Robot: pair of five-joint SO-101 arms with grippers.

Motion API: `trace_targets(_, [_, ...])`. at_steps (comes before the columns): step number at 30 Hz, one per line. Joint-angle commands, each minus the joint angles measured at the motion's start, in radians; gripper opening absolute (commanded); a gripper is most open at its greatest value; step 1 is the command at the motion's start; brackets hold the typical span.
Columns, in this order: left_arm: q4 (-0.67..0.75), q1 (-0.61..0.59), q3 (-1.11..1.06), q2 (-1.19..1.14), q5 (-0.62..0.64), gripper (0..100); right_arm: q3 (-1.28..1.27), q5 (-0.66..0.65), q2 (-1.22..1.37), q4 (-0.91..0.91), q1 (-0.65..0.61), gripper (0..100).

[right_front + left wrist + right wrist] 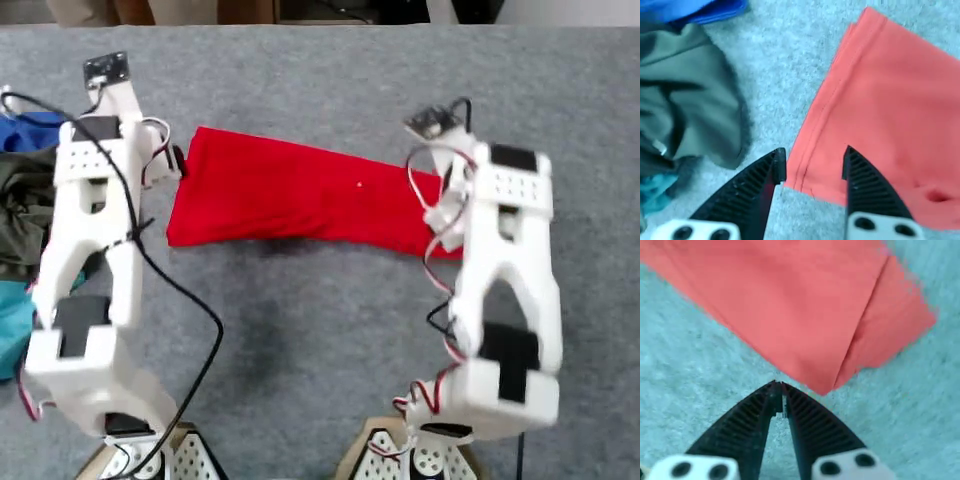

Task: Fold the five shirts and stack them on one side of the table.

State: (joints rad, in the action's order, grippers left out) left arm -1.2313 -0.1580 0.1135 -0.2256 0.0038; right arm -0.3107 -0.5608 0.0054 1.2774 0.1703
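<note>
where grey cloth table point(330, 330) bears red shirt point(300, 195), left tool point(813, 150) apart, right tool point(779, 385) together, shirt heap point(20, 200) at edge.

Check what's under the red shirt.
The red shirt lies folded on the grey table cover, which shows along its edges. One of its own layers, folded under, peeks out at one end. Whatever lies beneath its middle is covered.

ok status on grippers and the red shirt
Left gripper open at a corner of the red shirt. Right gripper shut, empty, off its other end. Shirt folded to a strip. Loose pile aside, not blocking.
</note>
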Motion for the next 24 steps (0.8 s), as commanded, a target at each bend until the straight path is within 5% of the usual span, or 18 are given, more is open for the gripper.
trace_targets(1, [-0.044, 0.006, 0.203, -0.139, -0.017, 21, -0.259, 0.006, -0.2, -0.184, 0.05, 0.5])
trace_targets(9, [-0.21, 0.017, 0.626, -0.458, -0.058, 21, -0.694, 0.009, -0.495, -0.514, 0.194, 0.5])
trace_targets(16, [-0.348, 0.012, 0.893, -0.68, -0.097, 21, -0.788, 0.002, -0.506, -0.548, 0.326, 0.5])
trace_targets(24, [-0.416, 0.009, 1.096, -0.828, -0.104, 21, -0.854, 0.002, -0.481, -0.634, 0.337, 0.5])
